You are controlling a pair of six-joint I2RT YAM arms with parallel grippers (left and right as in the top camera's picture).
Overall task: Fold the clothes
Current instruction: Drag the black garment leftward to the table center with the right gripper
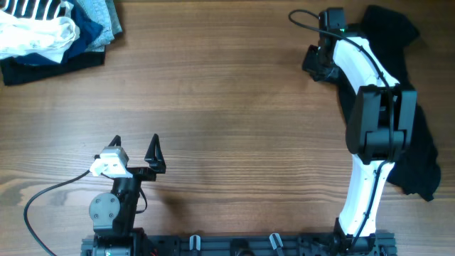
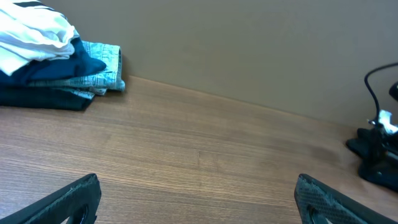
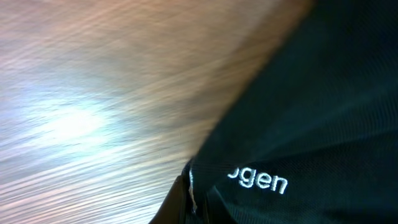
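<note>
Soft even light, right-wrist view blurred, glary

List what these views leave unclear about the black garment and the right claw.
Black garment: overhead, the right arm covers its middle, so its layout is unknown.
White logo: right wrist view, a fold hides its first letters.
Right claw: fingers partly outside the wrist view, small and dark overhead; whether it grips cloth is unclear.

Black garment (image 1: 426,160) partly under right arm (image 1: 377,121)
</note>
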